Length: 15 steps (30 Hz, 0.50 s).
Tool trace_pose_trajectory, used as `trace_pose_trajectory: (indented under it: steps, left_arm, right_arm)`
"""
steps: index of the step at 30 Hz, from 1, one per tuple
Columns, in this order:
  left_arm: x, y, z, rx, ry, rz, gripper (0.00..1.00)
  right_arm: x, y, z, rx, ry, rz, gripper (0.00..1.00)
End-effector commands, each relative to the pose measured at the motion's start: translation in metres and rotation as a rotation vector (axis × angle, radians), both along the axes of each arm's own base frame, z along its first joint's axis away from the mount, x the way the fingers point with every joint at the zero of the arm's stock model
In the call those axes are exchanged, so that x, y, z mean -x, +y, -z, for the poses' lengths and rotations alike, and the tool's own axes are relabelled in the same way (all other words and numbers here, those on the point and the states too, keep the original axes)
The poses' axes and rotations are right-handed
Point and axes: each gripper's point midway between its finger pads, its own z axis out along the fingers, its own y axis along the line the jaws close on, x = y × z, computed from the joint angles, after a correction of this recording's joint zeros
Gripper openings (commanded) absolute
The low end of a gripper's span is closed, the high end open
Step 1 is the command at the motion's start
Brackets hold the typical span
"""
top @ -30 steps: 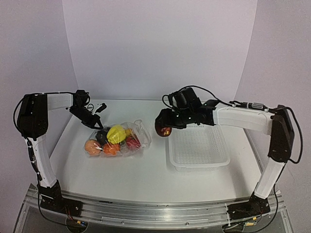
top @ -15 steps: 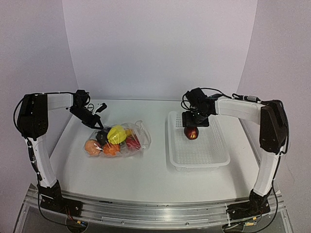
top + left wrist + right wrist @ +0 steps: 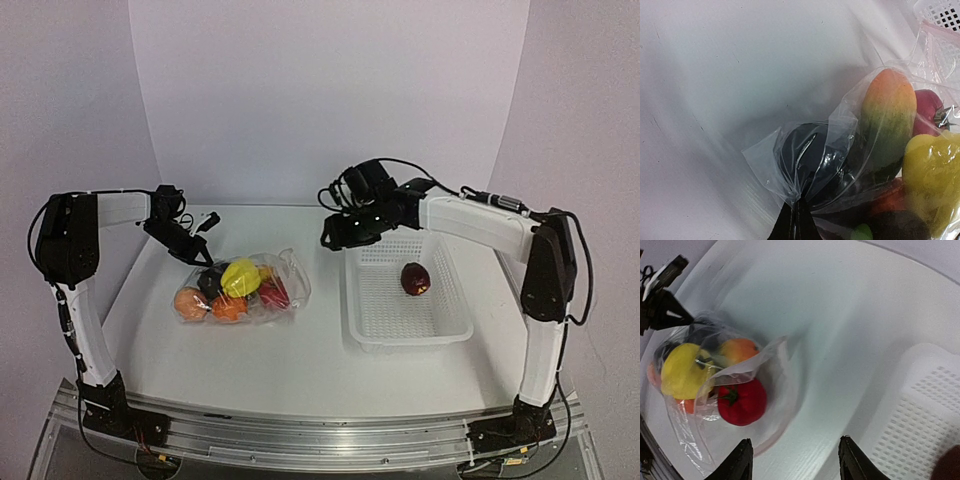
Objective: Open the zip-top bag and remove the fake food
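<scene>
The zip-top bag (image 3: 290,282) beside the basket is thin clear plastic film, crinkled and glossy, with white glints along its folds. The fake food (image 3: 240,276) inside it is smooth moulded plastic: the yellow pepper (image 3: 682,371) and red tomato (image 3: 742,402) shine, while the mango (image 3: 888,115) looks duller. The basket (image 3: 405,341) is matt white mesh plastic, and the dark red apple (image 3: 416,279) in it is glossy. The table (image 3: 300,350) under the basket is white, smooth and satin. In front of the basket runs a brushed metal rail (image 3: 320,440).
</scene>
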Motion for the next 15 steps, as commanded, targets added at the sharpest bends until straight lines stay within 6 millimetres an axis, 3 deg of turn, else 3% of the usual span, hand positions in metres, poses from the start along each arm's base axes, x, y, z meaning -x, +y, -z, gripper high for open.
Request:
trace_pose_trajectory:
  steps: [1,6,10,15]
  left_arm:
    - [-0.001,0.001,-0.002,-0.007,-0.009,0.009,0.00]
    - [0.001,0.002,0.000,-0.008,0.000,0.008,0.00]
    - [0.002,0.001,0.000,-0.001,0.002,0.005,0.00]
    - [0.003,0.000,0.000,0.003,0.005,0.007,0.00]
  right_arm:
    - [0.023,0.063,0.026,-0.159,0.142,-0.155,0.54]
    - [0.044,0.110,0.048,-0.225,0.215,-0.253,0.53]
    - [0.043,0.123,0.071,-0.250,0.271,-0.228,0.52]
    - [0.049,0.144,0.076,-0.269,0.251,-0.281,0.60]
